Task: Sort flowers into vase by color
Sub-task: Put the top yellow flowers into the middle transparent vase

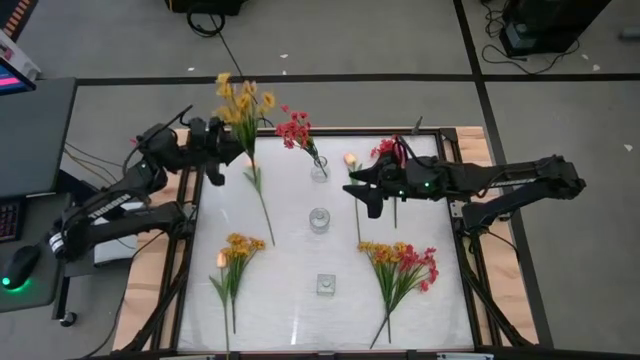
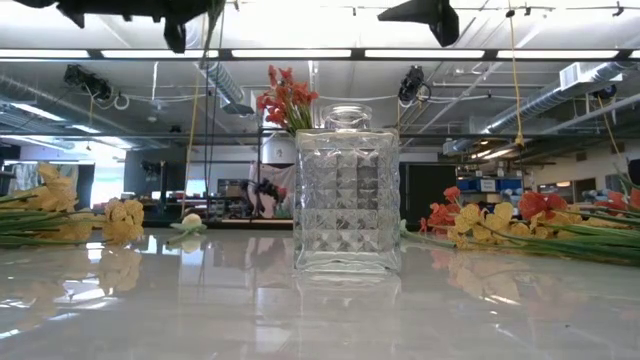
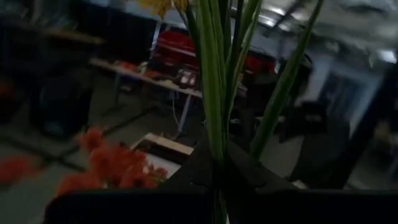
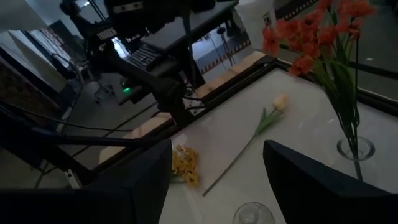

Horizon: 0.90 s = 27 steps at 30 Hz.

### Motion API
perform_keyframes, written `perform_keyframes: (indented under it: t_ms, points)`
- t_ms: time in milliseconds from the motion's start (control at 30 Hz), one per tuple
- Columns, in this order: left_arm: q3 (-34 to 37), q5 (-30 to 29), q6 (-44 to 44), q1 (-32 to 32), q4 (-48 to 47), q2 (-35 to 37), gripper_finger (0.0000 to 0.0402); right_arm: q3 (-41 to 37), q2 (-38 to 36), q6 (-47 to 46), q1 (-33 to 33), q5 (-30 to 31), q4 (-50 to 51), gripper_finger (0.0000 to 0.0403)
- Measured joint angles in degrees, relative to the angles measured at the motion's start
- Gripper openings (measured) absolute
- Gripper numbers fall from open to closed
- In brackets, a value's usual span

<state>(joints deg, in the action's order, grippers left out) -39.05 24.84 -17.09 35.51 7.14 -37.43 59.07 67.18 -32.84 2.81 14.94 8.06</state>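
Observation:
My left gripper (image 1: 236, 142) is raised over the table's far left corner, shut on a yellow flower sprig (image 1: 240, 102). The red flowers (image 1: 293, 128) stand with their stems in the far glass vase (image 1: 319, 170). A round vase (image 1: 319, 220) and a square cut-glass vase (image 2: 347, 200) stand nearer. My right gripper (image 1: 358, 190) hovers open at the far right, beside a red sprig (image 1: 386, 150) and a peach tulip (image 1: 350, 158) lying on the table. Another tulip (image 4: 280, 102) lies flat at near left. My left gripper pinches the sprig's bundled green stems (image 3: 214, 146) between its two fingers, which lie roughly level and across the stems. The yellow blossoms (image 3: 160, 5) stand above the fingers and the sprig is upright, lifted clear of the table.
A bunch of yellow-orange flowers (image 1: 237, 250) lies flat at the near left. A mixed red and yellow bunch (image 1: 402, 265) lies at the near right. The table's wooden rim (image 1: 470, 150) runs along both sides. Bare white top shows between the vases and the bunches.

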Motion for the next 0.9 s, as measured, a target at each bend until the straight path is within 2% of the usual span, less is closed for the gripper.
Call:
perform_keyframes:
  t_ms: [133, 300, 467, 733, 900]
  points:
    - [0.0, 0.07, 7.88, -4.05, 0.3, -0.02, 0.0021, 0.0, -0.07, 0.64, 0.0, 0.02, -0.48, 0.0261]
    - [0.0, -0.06, 12.31, -8.11, 0.37, -1.4, 0.0021, 0.0, -0.42, 1.86, 0.0, 0.55, -0.91, 0.0261]
    - [0.0, -0.18, 15.96, -11.7, 2.35, -5.96, 0.002, 0.0, -0.38, 1.92, 0.0, 0.79, -0.77, 0.0261]
    - [0.0, -0.39, 19.4, -15.3, 15.5, -16.09, 0.0021, 0.0, -0.38, 1.71, 0.0, 0.24, -0.77, 0.0261]
    - [0.0, -0.49, 18.03, -17.51, 21.89, -21.5, 0.0021, 0.0, -1.7, 1.14, 0.0, -2.94, -0.83, 0.0261]
